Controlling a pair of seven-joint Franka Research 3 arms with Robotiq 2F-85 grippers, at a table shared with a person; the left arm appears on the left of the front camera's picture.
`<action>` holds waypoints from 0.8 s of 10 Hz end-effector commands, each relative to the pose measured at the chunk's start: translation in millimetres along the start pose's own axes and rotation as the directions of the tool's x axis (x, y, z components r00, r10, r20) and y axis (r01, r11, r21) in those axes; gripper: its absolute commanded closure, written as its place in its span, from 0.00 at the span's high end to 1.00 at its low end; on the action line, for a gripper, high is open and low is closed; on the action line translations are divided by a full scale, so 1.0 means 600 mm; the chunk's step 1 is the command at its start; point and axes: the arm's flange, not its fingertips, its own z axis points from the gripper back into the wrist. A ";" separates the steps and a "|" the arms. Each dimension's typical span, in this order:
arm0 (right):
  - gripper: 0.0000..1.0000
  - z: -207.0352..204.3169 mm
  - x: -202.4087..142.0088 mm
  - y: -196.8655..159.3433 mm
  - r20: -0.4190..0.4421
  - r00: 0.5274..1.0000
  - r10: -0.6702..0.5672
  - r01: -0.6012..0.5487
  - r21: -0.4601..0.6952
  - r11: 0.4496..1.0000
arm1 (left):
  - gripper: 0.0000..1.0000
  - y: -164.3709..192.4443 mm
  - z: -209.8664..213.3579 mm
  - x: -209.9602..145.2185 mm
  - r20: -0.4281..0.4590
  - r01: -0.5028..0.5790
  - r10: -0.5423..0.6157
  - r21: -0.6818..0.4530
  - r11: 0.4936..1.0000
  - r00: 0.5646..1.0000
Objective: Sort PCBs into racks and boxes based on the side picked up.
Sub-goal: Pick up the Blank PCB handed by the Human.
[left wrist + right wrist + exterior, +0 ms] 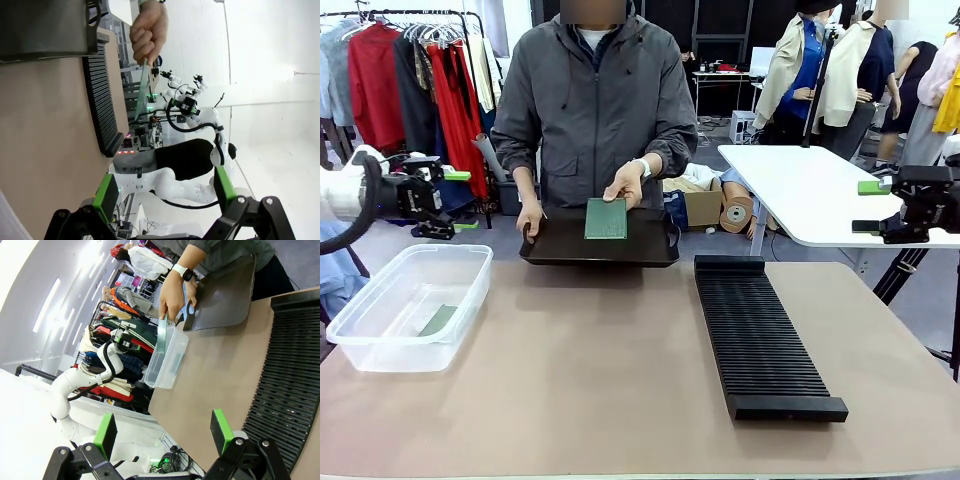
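Now a person at the far edge of the matte tan table (620, 400) pinches a thin, square green PCB (606, 218) by its top edge in one hand (625, 183). The board hangs upright with its flat face toward the robot, just over a smooth black tray (600, 248) with rounded corners, which the other hand (530, 218) grips at its left end; whether the board's lower edge touches the tray I cannot tell. A second PCB (438, 320), paler green, lies flat on the bottom of the clear plastic tub (360, 345) with a rounded rim, at the table's left. On the right, the long black rack (760, 340) runs from far to near, its top ribbed with fine parallel slots. The left gripper (460, 200) hangs in the air past the tub's far end, well apart from both boards, its green-padded fingers (106, 195) spread wide around nothing. The right gripper (870, 207) hovers at the far right, beyond the rack, its fingers (221, 427) likewise spread wide and holding nothing.
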 end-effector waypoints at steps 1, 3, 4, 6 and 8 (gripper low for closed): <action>1.00 0.000 0.001 0.003 0.003 1.000 0.004 -0.004 0.005 1.000 | 1.00 0.005 -0.037 -0.027 0.020 0.071 -0.070 -0.032 0.997 0.997; 1.00 0.000 0.001 0.003 0.003 1.000 0.004 -0.004 0.005 1.000 | 1.00 0.021 -0.084 -0.031 0.010 0.102 -0.102 -0.035 0.994 0.995; 1.00 0.000 0.001 0.003 0.003 1.000 0.004 -0.004 0.005 1.000 | 1.00 0.030 -0.110 -0.030 -0.003 0.110 -0.110 -0.029 0.994 0.994; 1.00 0.000 0.001 0.003 0.003 1.000 0.004 -0.004 0.005 1.000 | 1.00 0.043 -0.153 -0.030 0.005 0.143 -0.143 -0.006 0.990 0.990; 1.00 0.000 0.001 0.003 0.003 1.000 0.004 -0.004 0.005 1.000 | 1.00 0.062 -0.195 -0.033 0.013 0.190 -0.190 0.001 0.982 0.982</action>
